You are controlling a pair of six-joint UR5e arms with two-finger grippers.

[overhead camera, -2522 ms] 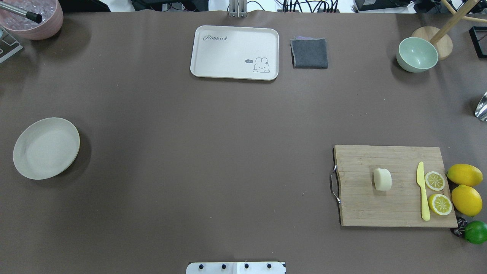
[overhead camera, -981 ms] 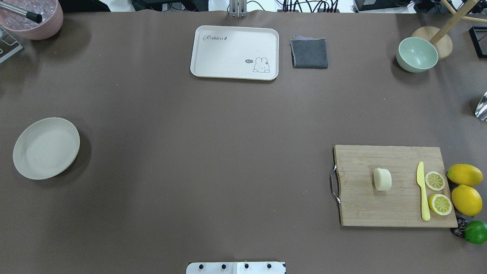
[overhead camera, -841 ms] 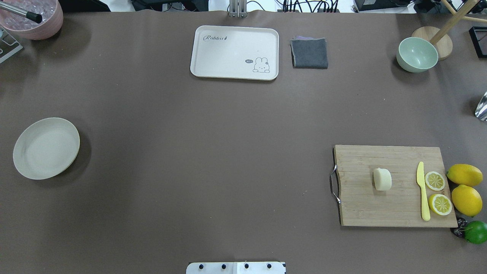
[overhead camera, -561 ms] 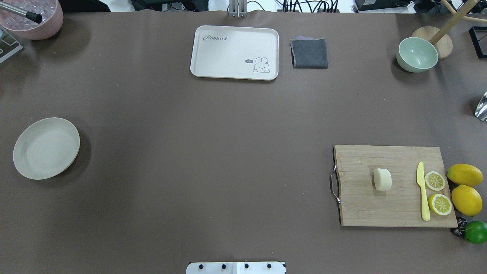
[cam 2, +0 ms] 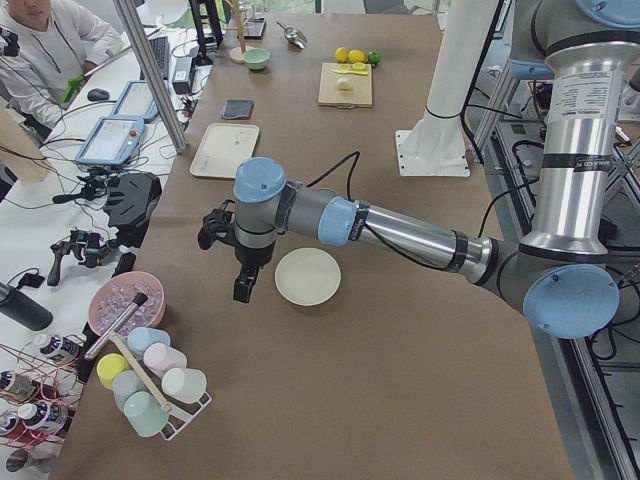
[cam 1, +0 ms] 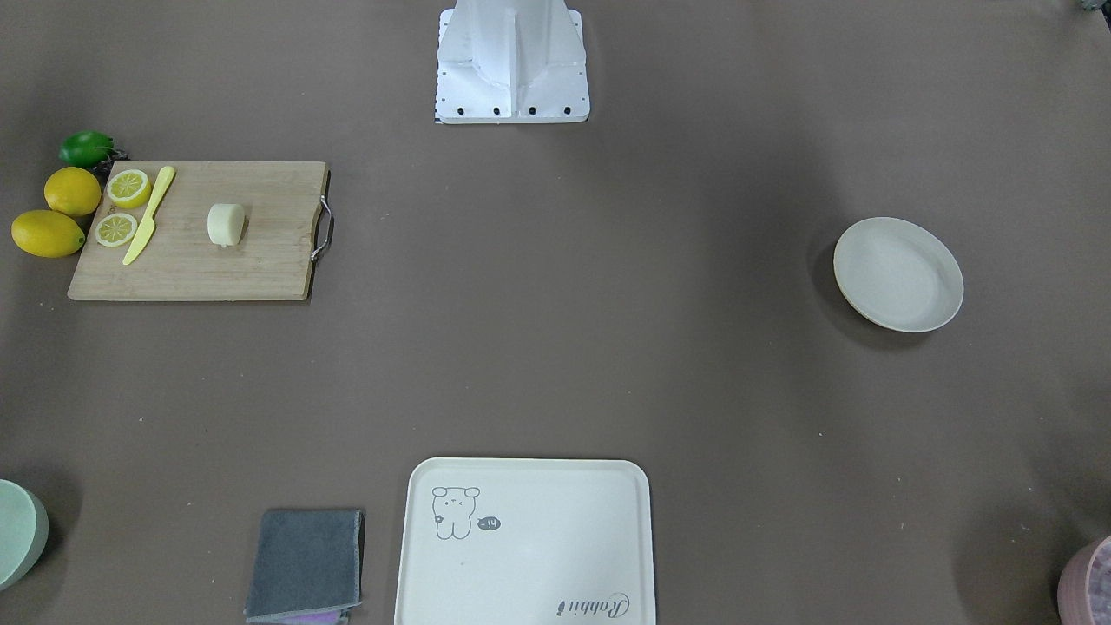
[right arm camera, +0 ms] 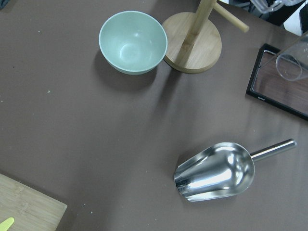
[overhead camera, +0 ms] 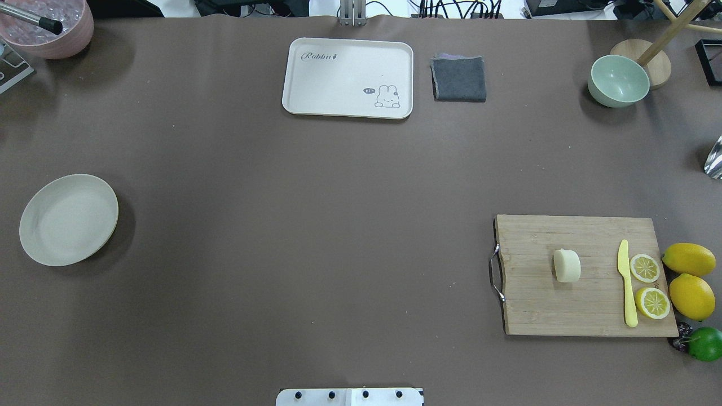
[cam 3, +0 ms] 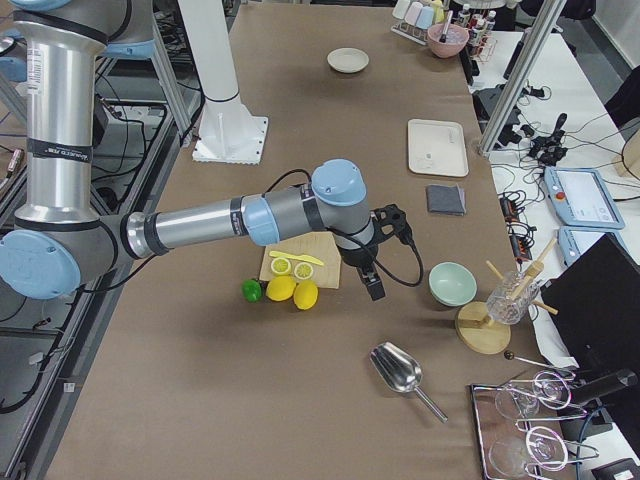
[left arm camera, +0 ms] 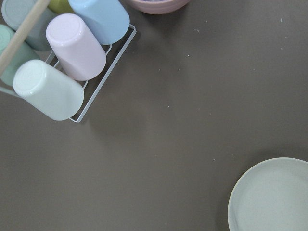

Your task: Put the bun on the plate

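Note:
The pale cream bun lies on a wooden cutting board at the table's right side. The round off-white plate sits far off on the left with nothing on it. Neither gripper shows in the overhead or front views. In the exterior left view my left gripper hangs beside the plate, pointing down. In the exterior right view my right gripper hovers just past the board's lemon end. I cannot tell whether either is open or shut.
On the board lie a yellow knife and two lemon slices, with whole lemons and a lime beside it. A rabbit tray, grey cloth and green bowl line the far edge. A metal scoop lies right.

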